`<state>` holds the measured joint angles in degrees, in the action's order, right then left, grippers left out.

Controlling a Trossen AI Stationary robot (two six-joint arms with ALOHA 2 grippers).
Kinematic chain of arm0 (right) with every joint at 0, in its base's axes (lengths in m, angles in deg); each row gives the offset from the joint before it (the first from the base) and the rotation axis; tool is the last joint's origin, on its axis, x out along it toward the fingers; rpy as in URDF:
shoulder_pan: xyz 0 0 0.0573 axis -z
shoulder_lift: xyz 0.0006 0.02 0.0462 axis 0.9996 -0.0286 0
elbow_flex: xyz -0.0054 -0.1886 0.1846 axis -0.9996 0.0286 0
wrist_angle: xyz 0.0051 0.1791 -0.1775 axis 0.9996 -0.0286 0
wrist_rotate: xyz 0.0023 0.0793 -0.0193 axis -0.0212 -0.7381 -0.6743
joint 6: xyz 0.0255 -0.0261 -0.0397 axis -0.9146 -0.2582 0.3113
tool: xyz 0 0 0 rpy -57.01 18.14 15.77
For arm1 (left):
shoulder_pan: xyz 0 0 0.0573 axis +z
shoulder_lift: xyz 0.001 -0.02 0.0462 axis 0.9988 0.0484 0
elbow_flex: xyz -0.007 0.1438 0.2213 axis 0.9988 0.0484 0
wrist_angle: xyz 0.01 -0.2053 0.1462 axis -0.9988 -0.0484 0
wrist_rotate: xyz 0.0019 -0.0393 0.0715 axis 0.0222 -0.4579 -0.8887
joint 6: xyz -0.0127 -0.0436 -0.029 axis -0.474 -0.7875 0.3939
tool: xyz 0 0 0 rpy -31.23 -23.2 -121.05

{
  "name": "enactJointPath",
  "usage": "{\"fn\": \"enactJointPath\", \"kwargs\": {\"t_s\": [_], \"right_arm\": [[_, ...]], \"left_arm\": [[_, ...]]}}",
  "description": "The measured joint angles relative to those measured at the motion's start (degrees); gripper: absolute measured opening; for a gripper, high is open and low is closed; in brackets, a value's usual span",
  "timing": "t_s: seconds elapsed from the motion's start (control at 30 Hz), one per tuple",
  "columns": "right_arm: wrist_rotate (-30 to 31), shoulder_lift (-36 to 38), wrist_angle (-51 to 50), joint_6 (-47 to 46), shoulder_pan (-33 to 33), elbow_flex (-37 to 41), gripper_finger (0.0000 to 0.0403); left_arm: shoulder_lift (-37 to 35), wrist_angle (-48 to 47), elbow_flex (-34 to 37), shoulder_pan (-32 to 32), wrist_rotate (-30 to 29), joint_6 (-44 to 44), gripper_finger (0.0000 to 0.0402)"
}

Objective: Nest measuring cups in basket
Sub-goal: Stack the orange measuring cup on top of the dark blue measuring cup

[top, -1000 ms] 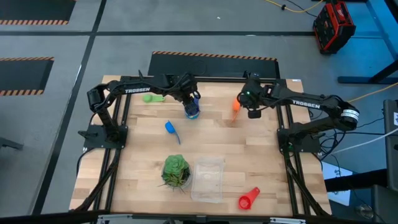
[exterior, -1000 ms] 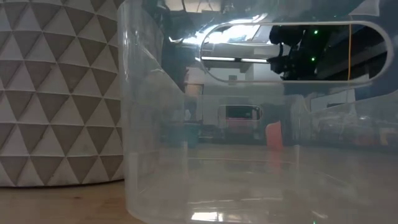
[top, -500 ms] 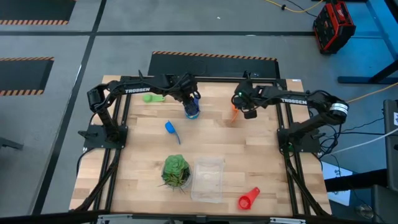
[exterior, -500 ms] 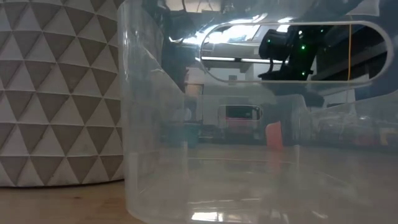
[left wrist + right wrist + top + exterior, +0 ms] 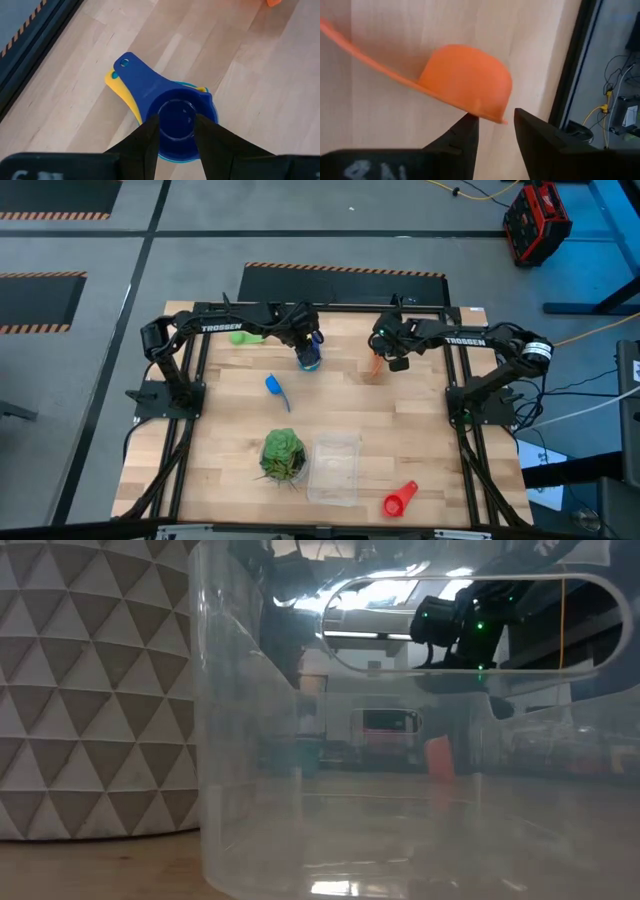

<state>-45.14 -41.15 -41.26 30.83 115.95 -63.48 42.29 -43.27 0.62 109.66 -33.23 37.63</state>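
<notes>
1. The wooden table (image 5: pixel 400 440) is the biggest thing here, and it has a dark frame around it.
2. The left arm (image 5: pixel 215 326) reaches along the far side of the table. The right arm (image 5: pixel 480 340) reaches in from the other side.
3. The clear basket (image 5: pixel 334 468) sits near the front edge of the table. I can see no cup inside it.
4. A green leafy ball (image 5: pixel 283 454) sits just beside the basket.
5. The left gripper (image 5: pixel 176 131) is over a little stack of cups at the far middle of the table. Its two fingers are a small way apart over the dark blue cup (image 5: pixel 176 122).
6. The dark blue cup sits inside a light blue cup (image 5: pixel 212 111), and a yellow cup (image 5: pixel 122 92) is between them.
7. The right gripper (image 5: pixel 495 129) is at the far right of the table. Its fingers are a small way apart, and the rim of the orange cup (image 5: pixel 465 80) sits between the tips. The orange cup is tipped, with its round bottom showing.
8. A green cup (image 5: pixel 244 337) lies at the far left of the table.
9. A blue cup (image 5: pixel 275 387) lies alone near the middle.
10. A red cup (image 5: pixel 399 500) lies near the front, to the right of the basket.
</notes>
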Motion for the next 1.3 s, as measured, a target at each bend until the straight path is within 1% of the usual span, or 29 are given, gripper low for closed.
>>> {"fn": "enactJointPath", "kwargs": {"t_s": [0.23,0.37,0.47,0.7,0.93,1.13,1.3], "right_arm": [[-0.02,0.00,1.25,-0.37,0.02,0.00,0.0129],[-0.92,-0.43,3.83,-0.37,0.54,0.00,0.0129],[-1.95,-1.80,6.44,-0.35,1.35,0.00,0.0129],[-2.05,-6.16,13.41,2.50,2.63,0.00,0.0129],[-2.02,-7.23,13.92,2.49,2.62,0.00,0.0129],[-1.60,-6.14,13.79,1.97,2.62,-0.48,0.0129],[-2.31,-5.99,13.99,-3.14,2.62,-2.62,0.0129]], "left_arm": [[0.00,0.00,0.00,-0.11,-0.01,0.00,0.0115],[0.00,0.00,0.00,-0.13,0.00,0.00,0.0115],[0.00,0.00,0.00,-0.11,-0.02,0.00,0.0115],[0.00,0.00,0.00,-0.13,0.00,-0.02,0.0115],[0.00,0.00,0.00,-0.12,0.00,-0.02,0.0115],[0.00,0.02,0.00,-0.12,0.00,-0.04,0.0115],[0.00,0.02,0.01,-0.13,0.00,-0.04,0.0115]]}}
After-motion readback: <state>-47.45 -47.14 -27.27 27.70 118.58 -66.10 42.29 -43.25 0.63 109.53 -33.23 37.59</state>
